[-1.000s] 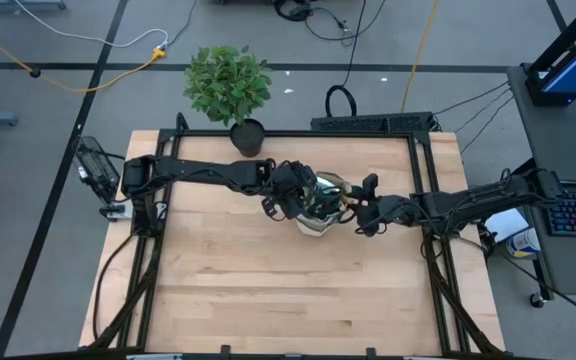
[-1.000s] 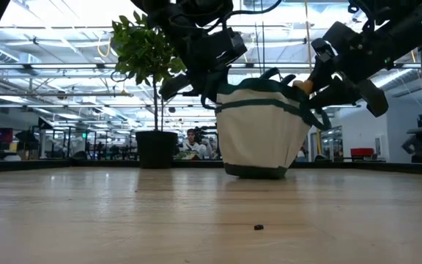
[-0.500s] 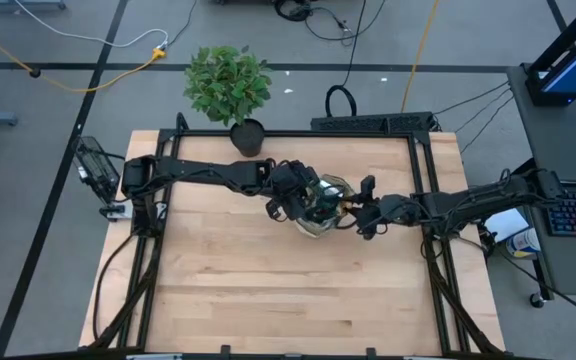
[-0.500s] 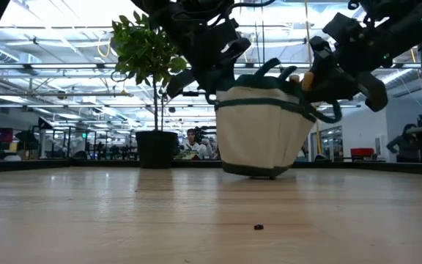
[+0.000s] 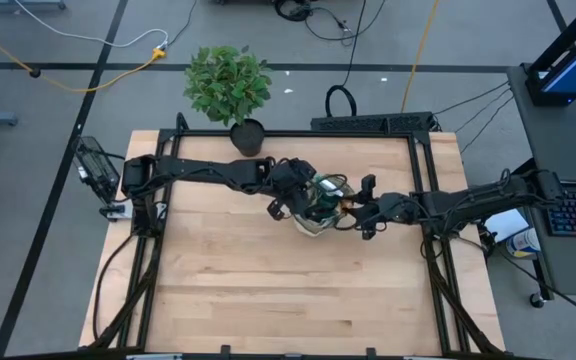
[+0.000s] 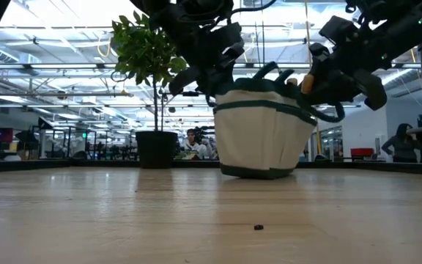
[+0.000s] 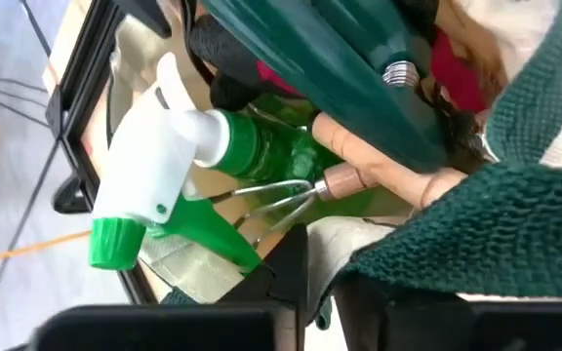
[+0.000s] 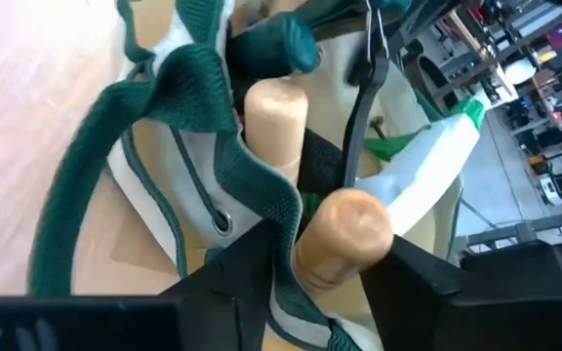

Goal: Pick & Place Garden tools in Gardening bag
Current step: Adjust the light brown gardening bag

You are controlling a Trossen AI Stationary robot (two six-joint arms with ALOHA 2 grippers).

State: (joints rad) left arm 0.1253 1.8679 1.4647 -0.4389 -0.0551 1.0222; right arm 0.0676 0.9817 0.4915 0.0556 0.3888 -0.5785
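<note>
A: So which step is this?

B: Late packing, I judge. The bag (image 6: 258, 136) stands on the table (image 5: 268, 300) near the middle of its far half, just in front of the plant (image 5: 228, 85), and no tool lies loose on the boards that I can see. Inside it, a wooden handle (image 8: 344, 234), a spray bottle (image 7: 179, 161) and a small fork (image 7: 271, 200) already show.

A: And the grippers?

B: The right gripper (image 8: 325, 268) has its fingers either side of that wooden handle at the bag's rim, apparently clamped on it. The left gripper (image 7: 315, 283) sits at the opposite rim by the green trim (image 7: 476, 234); whether it grips the trim or has let go, I cannot tell.

A: Next move?

B: Probably seat the handle deeper, release it, then lift both arms straight up, clear of the loop handles, so the bag does not tip.

A: Anything changed from a second ago?

B: Slightly. The bag was tilted with one edge of its base off the table; now it sits nearly flat, and has shifted a touch towards the left arm. Both arms have stayed at the rim
</note>
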